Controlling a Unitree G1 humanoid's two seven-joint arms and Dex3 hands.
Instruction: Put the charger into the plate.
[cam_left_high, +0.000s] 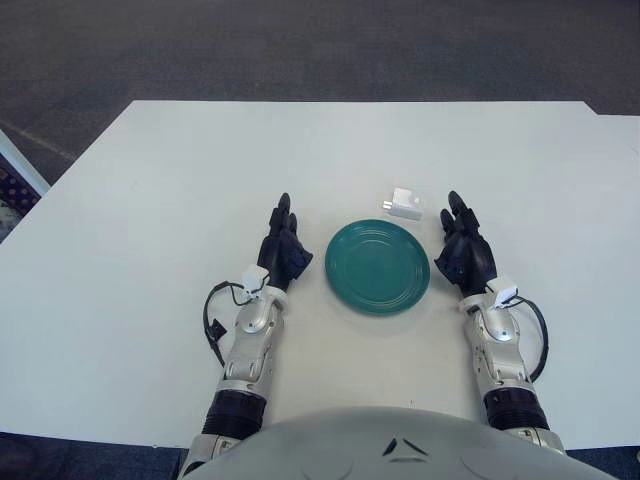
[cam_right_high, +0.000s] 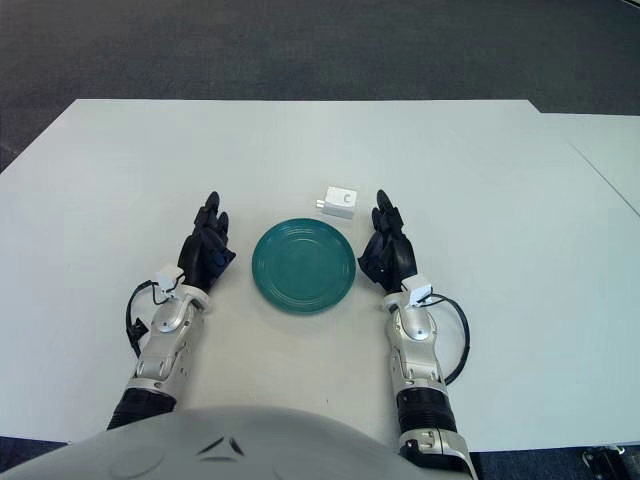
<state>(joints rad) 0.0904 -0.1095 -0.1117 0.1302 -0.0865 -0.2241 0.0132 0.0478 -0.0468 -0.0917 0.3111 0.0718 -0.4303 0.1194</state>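
Note:
A small white charger (cam_left_high: 405, 204) lies on the white table just beyond the far rim of a teal plate (cam_left_high: 377, 266). The plate holds nothing. My right hand (cam_left_high: 462, 245) shows to the right of the plate, its fingers stretched forward and holding nothing, with the fingertips a short way right of the charger. On the plate's left side my left hand (cam_left_high: 284, 243) shows with fingers likewise extended and nothing in them.
The white table (cam_left_high: 200, 180) spreads wide on all sides, with dark carpet beyond its far edge. A second white surface (cam_right_high: 610, 150) adjoins at the right. Cables loop beside both wrists.

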